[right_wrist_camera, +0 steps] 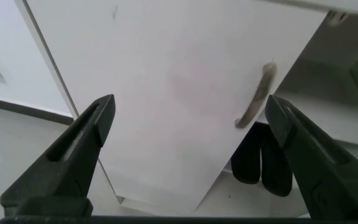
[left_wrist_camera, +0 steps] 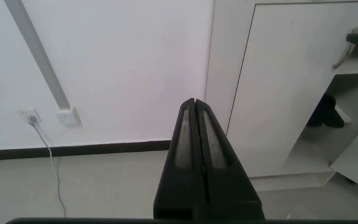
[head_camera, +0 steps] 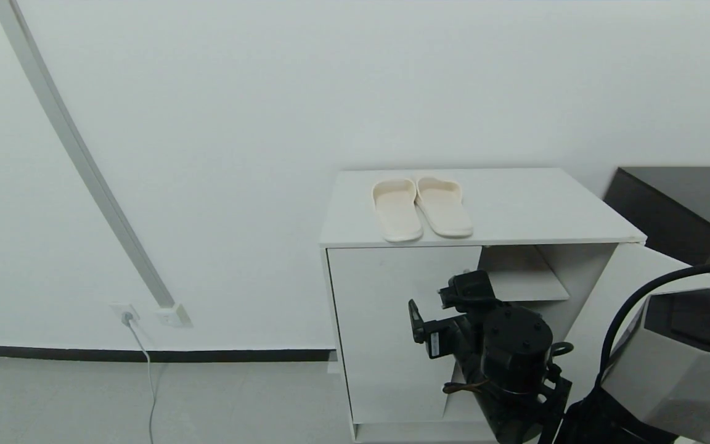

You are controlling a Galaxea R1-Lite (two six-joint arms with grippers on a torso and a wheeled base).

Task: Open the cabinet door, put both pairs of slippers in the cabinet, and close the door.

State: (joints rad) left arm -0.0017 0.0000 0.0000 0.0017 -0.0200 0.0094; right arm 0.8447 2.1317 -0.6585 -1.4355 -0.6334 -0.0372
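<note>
A white cabinet (head_camera: pixel 527 203) stood against a white wall, with its right door (head_camera: pixel 644 271) swung open and its left door (head_camera: pixel 404 333) shut. A pair of cream slippers (head_camera: pixel 421 208) lay side by side on the cabinet's top, toward its front left corner. Their toes pointed at the wall and their heels were almost at the front edge. Inside, on the cabinet's bottom behind the open side, sat a pair of dark slippers (right_wrist_camera: pixel 263 165), below a white inner shelf (head_camera: pixel 521 277). The right gripper (right_wrist_camera: pixel 189 102) hung in front of the shut left door, near its curved handle (right_wrist_camera: pixel 257 96), fingers spread wide with nothing between them. The left gripper (left_wrist_camera: pixel 194 102) was out to the cabinet's left and apart from it, fingers pressed together and holding nothing. On the wall to the left, a grey conduit (head_camera: pixel 84 160) ran diagonally down to a box just right of a socket (head_camera: pixel 124 311) with a cable plugged in. A dark piece of furniture (head_camera: pixel 681 203) stood to the cabinet's right.
</note>
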